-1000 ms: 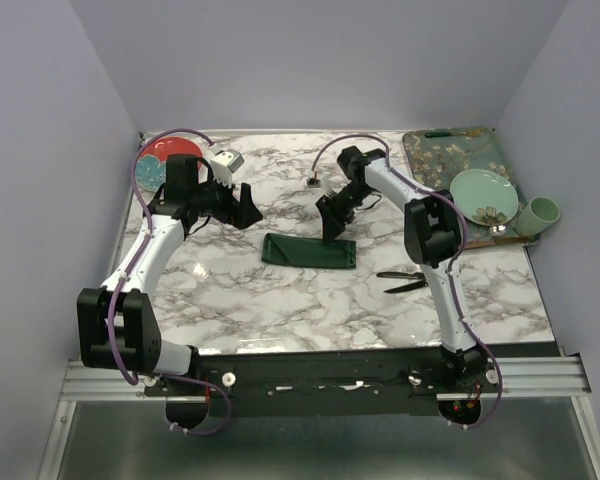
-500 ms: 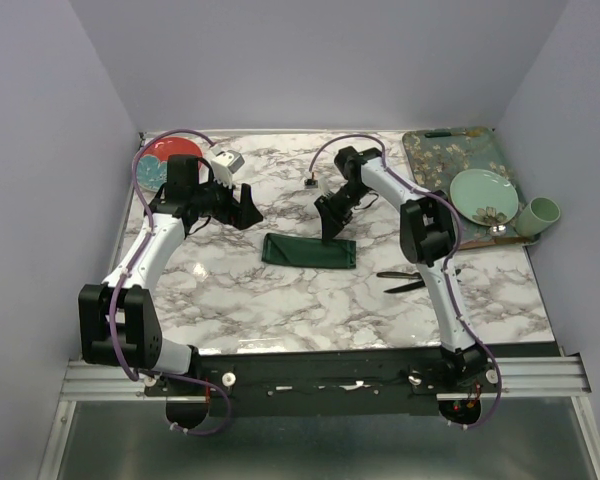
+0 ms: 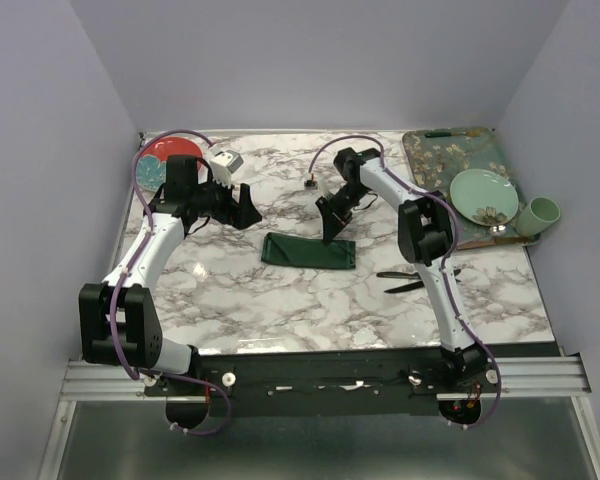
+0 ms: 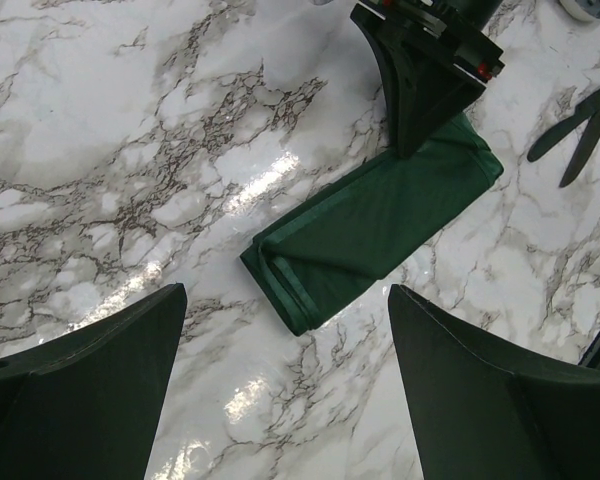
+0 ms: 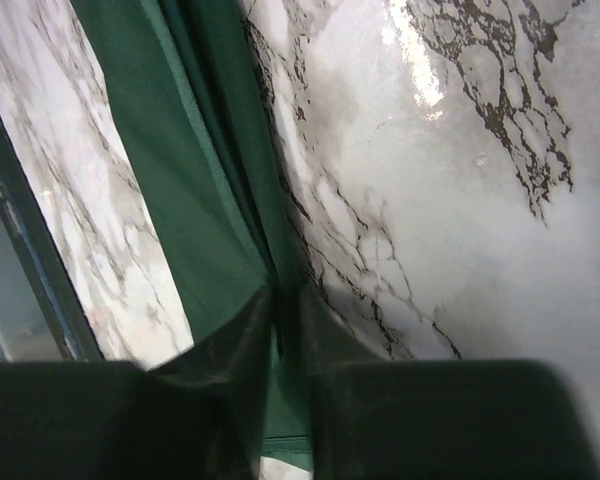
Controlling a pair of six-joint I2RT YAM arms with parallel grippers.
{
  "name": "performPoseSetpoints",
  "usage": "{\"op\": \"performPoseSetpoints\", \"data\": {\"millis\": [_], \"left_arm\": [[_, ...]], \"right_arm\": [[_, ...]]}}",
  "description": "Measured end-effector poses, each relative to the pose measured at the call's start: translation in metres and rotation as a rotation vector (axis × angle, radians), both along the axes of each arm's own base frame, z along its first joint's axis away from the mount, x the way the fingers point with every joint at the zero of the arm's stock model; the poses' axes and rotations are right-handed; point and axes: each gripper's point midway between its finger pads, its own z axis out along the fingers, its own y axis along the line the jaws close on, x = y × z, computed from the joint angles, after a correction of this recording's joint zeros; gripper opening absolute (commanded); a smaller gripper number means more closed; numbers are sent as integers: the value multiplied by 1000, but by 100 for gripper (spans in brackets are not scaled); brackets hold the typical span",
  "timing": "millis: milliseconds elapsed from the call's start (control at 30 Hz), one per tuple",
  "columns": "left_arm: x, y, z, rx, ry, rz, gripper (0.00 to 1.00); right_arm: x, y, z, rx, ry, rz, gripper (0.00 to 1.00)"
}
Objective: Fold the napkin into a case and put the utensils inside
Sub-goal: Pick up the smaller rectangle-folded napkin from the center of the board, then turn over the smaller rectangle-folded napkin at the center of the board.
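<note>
The marble table (image 3: 280, 300) sits boxed in by pale lilac walls (image 3: 70, 100). The napkin is already folded into a long narrow case (image 3: 308, 250) lying flat mid-table. The two black utensils (image 3: 405, 280) rest on the marble near its right end, apart from it. I read my right gripper (image 3: 328, 236) as planted on that end's far edge to pick up a top layer and open a mouth facing the cutlery. In its wrist view the jaws stand almost together with a ridge of green cloth pinched between them. My left gripper (image 3: 236, 208) hangs over bare marble beyond the case's left end, jaws spread wide, holding and touching nothing. I take it as parked there to give its camera a view of the fold.
</note>
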Motion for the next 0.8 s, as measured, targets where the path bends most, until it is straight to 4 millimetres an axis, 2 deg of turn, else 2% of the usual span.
{"op": "performPoseSetpoints", "data": {"millis": [67,367,533,700,800], "left_arm": [[0,0,0,0,1,1,90],[0,4,-1,-2,9,14,91],[0,5,-1,-5,14,19,91],[0,6,-1,-9,21,28,91],[1,7,-2,-10,22,30,91]], "right_arm": [[0,0,-1,-2,4,-1,1],[-7,-3,3,-2,4,-7,1],[-5,-7,31,5,-90,-22,1],[10,-11,71,24,-312,-46,1],[21,-12,80,20,-419,-59,1]]}}
